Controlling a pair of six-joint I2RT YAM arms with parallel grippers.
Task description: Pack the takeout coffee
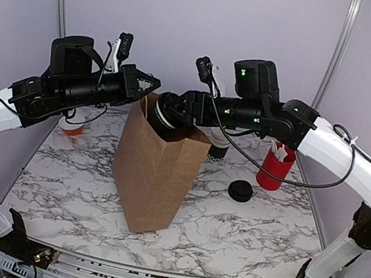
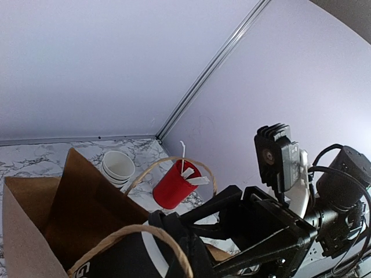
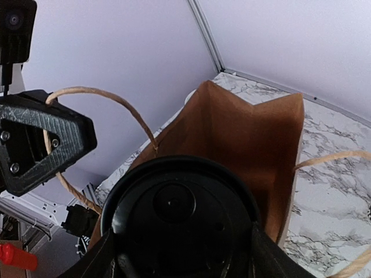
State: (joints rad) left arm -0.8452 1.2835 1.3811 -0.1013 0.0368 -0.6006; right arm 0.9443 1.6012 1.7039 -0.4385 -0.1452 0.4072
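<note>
Two grippers meet at the brown paper bag (image 1: 155, 176): right gripper (image 1: 174, 113) clamps the takeout coffee (image 3: 179, 220) (black lid on) at its mouth; left gripper (image 1: 148, 85), jaws together, sits at the rim.

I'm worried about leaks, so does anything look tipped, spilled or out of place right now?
No spill shows. One oddity: the takeout coffee looks tilted well off upright in the right gripper at the mouth of the paper bag. The bag itself leans too.
</note>
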